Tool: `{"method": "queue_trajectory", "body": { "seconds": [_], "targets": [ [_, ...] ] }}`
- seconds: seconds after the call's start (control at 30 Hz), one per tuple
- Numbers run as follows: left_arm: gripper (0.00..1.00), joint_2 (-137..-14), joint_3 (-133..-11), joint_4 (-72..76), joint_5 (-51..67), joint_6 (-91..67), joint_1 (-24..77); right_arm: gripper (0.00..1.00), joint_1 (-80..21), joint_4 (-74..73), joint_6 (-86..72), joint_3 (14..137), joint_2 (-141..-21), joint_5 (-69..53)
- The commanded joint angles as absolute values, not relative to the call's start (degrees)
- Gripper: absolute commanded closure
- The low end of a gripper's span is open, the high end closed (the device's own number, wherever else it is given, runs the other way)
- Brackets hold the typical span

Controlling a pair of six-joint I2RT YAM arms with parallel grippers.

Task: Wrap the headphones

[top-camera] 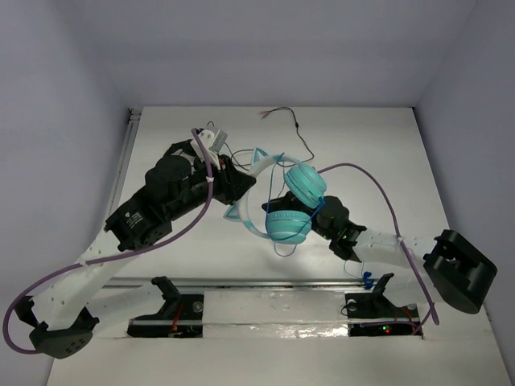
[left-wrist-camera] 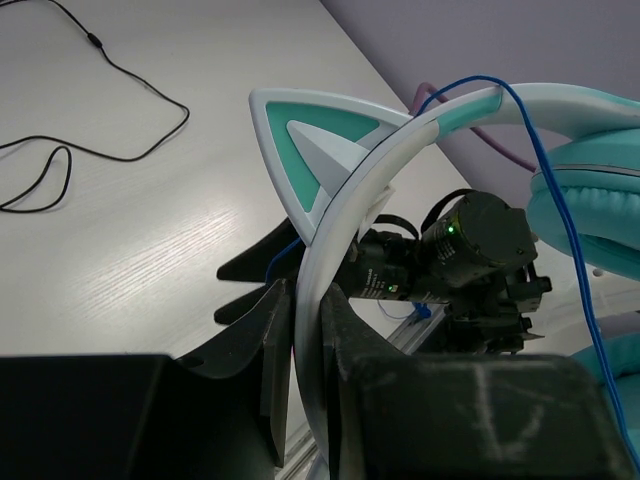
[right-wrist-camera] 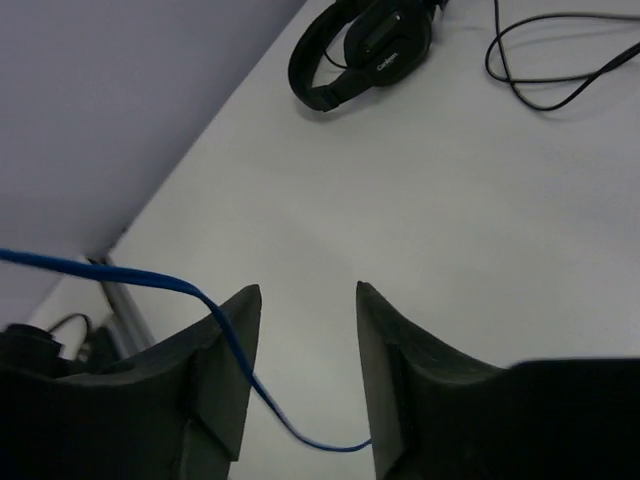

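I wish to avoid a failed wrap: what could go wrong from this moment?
1. The blue cable lies loose between the open right fingers; it may slip out before they close.
2. The left fingers clamp only the headband of the teal cat-ear headphones; a pull on the cable may twist them.

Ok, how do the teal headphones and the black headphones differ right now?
Colour: the teal headphones are teal and white with cat ears; the black headphones are plain black. Pose: the teal ones are clamped at the headband by the left gripper; the black ones lie free on the table. Both are over-ear.
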State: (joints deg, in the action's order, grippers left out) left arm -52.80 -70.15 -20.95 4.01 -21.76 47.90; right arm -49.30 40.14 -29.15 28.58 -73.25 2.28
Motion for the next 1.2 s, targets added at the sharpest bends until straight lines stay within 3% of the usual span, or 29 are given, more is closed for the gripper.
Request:
{"method": "queue_trajectory", "body": {
  "seconds": [0.0, 0.1, 0.17, 0.47, 1.17],
  "targets": [
    [1.0, -52.5, -75.1, -15.7, 4.0, -24.0, 48.0, 0.56, -49.0, 49.1, -30.8, 28.3, -75.9, 0.4],
    [1.0, -53.3, -76.7, -16.3, 1.0, -23.5, 48.0, 0.91, -49.0, 50.9, -32.9, 27.6, -76.6, -1.7],
    [1.0, -54.4, -77.5, -16.5, -3.4, -23.2, 48.0, 0.99, -49.0, 50.3, -33.7, 27.2, -76.7, -2.6],
    [1.0, -57.9, -79.6, -13.5, -17.5, -24.2, 48.0, 1.0, -50.3, 48.4, -37.9, 24.2, -75.9, -7.7],
    [1.0, -61.5, -77.8, -10.9, -39.0, -22.1, 45.0, 1.0, -63.6, 23.5, -39.1, 25.4, -64.4, -0.5]
  ]
}}
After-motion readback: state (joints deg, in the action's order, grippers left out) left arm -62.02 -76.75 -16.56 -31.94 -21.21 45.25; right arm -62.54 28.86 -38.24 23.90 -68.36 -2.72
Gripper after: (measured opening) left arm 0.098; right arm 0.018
